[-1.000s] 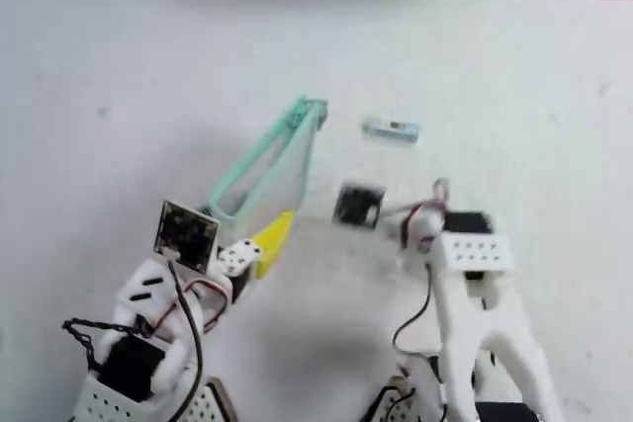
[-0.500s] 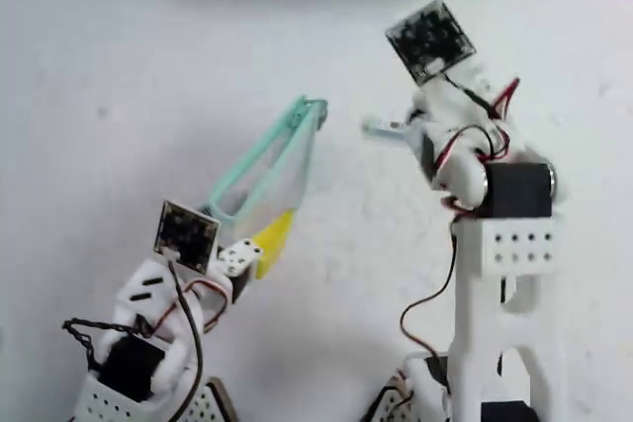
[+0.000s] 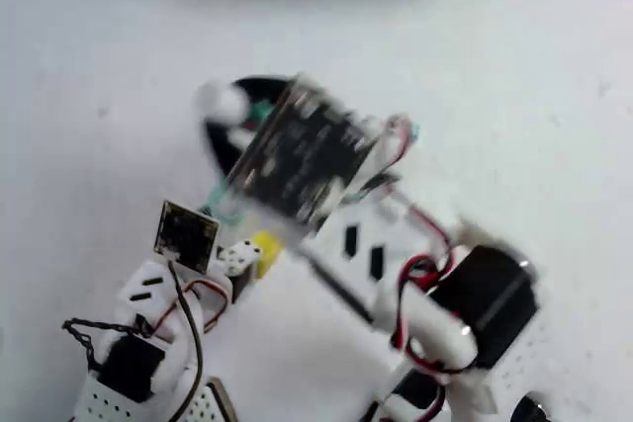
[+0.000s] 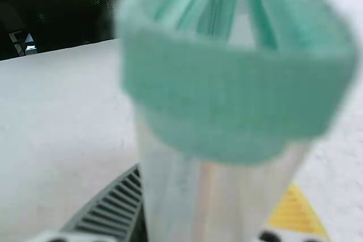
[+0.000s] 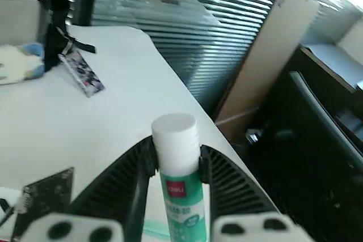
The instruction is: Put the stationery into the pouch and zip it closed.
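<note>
Right, nearest you in the high view, the left arm (image 3: 148,323) sits at the near left corner of the table (image 3: 99,56). Its left gripper (image 4: 204,219) is clamped on the pouch (image 4: 227,100). In the left wrist view you can see the clear body caught between a grey ribbed finger (image 4: 110,216) and a yellow finger (image 4: 295,213), with the teal-trimmed end farther out from them.

A little farther in, the right arm (image 3: 396,244) lies across the middle of the table and covers most of the pouch from above. The camera board (image 3: 297,150) on its wrist is just beyond the left arm.

The right gripper (image 5: 176,151) is closed tight on the glue stick (image 5: 177,168). Its black ribbed fingers (image 5: 116,185) press both sides of the green-labelled tube, and the white cap stands clear above them. From above, that cap pokes out past the board, over the place where the pouch lies.

Beyond the glue stick, the right wrist view shows window blinds (image 5: 187,15).
</note>
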Robot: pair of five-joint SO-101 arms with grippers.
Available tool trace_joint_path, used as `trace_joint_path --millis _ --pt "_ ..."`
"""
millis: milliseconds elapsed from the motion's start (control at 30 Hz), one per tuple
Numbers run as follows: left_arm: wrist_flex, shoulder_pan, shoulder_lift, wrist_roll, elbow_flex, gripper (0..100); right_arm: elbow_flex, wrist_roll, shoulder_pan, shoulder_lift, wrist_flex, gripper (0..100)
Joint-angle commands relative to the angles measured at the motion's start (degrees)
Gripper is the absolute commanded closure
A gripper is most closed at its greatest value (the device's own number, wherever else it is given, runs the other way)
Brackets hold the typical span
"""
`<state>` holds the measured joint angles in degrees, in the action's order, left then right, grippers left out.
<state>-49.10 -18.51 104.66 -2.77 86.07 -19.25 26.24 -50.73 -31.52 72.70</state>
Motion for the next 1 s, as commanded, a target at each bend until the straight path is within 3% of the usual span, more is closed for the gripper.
trace_joint_path --millis 0,133,333,867,967 --pt "-0.09 -0.92 0.13 0.44 -0.35 75 3.69 -2.02 -1.54 -0.04 -4.62 98.2" --pt "0.00 -0.92 0.13 0.44 -0.35 75 9.41 -8.62 -1.45 -0.66 -8.48 98.2" --pt "0.00 -0.84 0.13 0.53 -0.35 75 18.90 -8.44 -1.36 -4.70 -8.92 98.2" --pt "0.00 -0.66 0.13 0.44 -0.44 75 43.34 -9.05 -0.57 -20.53 -28.09 98.2" --pt "0.00 -0.48 0.13 0.44 -0.44 75 46.77 -14.59 3.56 -21.23 -31.87 98.2"
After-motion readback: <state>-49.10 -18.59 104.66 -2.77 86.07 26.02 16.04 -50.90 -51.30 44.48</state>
